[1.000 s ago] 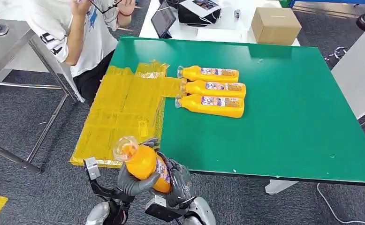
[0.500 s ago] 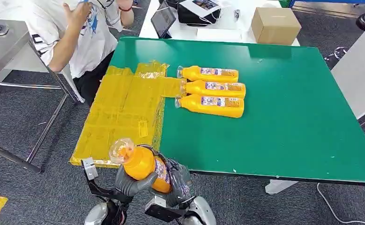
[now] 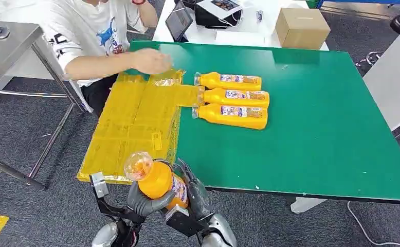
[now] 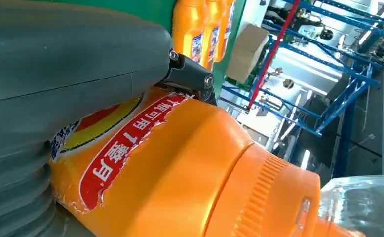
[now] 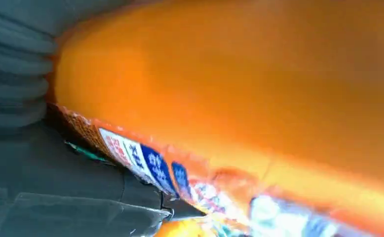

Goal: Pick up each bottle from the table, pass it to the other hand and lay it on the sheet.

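Bottle (image 3: 159, 180) of orange juice is held between both hands above the near table edge: the left hand (image 3: 144, 201) grasps it from under, while the right hand (image 3: 193, 191) has its fingers spread along the label side, perhaps letting go. If the right releases before the left grip is firm, the bottle may slip. Beyond the fingers lies the yellow sheet (image 3: 131, 123), where a person's hand (image 3: 149, 60) reaches; farther, three bottles (image 3: 231, 100) wait on the table (image 3: 331, 128).

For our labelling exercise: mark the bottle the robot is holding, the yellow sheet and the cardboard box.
held bottle (image 3: 156, 178), head view, on its orange body
yellow sheet (image 3: 131, 118), head view, on its bare middle
cardboard box (image 3: 302, 27), head view, on its top face
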`<state>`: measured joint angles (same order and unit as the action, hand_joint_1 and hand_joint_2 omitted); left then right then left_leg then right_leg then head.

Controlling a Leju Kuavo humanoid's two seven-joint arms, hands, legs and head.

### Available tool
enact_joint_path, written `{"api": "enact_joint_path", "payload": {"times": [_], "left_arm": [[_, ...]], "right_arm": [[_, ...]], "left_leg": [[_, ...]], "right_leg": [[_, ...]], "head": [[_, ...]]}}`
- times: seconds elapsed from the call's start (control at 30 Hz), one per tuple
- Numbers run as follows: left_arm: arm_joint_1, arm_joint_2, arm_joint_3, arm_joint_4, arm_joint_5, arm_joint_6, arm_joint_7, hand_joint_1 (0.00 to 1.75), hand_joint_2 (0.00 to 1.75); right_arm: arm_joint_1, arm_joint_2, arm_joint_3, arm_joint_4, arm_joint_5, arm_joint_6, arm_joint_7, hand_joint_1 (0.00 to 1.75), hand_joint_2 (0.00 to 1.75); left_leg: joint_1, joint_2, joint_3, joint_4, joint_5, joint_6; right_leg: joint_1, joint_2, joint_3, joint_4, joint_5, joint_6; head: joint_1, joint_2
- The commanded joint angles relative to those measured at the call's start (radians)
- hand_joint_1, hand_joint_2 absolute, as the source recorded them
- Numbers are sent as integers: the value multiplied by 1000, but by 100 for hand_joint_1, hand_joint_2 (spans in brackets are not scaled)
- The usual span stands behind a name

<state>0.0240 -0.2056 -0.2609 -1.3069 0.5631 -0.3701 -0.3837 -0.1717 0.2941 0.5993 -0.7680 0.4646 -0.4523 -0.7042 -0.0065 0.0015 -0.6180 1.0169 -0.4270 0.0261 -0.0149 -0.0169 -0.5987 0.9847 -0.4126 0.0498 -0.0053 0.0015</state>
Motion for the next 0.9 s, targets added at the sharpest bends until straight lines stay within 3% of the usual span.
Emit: {"api": "enact_joint_path", "payload": {"times": [0.03,0.17,0.27,0.5,0.73,0.9], "left_arm": [[-58,-25,13,7,-103,103,-68,175,175],[-111,-22,94,18,-203,200,-116,175,175],[-122,-24,121,19,-208,207,-115,175,175],[-226,-15,202,82,-335,364,-182,175,175],[-286,-2,235,136,-379,412,-194,175,175],[-350,18,282,191,-498,550,-250,175,175]], "right_arm": [[76,-60,38,-265,20,112,14,0,0],[127,-109,38,-538,-25,132,12,0,0],[138,-114,27,-608,-45,154,19,0,0],[133,-117,11,-680,-104,101,6,0,0],[119,-119,9,-660,-105,115,6,0,0],[107,-134,22,-702,-149,50,6,0,0]], "left_leg": [[2,-3,4,1,-2,-2],[3,-3,5,2,-4,-3],[2,-4,2,2,-2,-3],[1,-3,1,0,0,-1],[1,-1,2,-1,0,-1],[2,-1,4,-1,-1,-2]], "right_leg": [[2,-2,6,0,-3,-2],[3,-1,7,1,-4,-3],[2,-2,4,2,-3,-3],[1,-2,2,0,0,-2],[1,0,3,-1,0,-1],[2,0,5,-1,-1,-2]], "head": [[0,0],[0,0],[0,0],[1,0],[0,0],[0,0]]}}
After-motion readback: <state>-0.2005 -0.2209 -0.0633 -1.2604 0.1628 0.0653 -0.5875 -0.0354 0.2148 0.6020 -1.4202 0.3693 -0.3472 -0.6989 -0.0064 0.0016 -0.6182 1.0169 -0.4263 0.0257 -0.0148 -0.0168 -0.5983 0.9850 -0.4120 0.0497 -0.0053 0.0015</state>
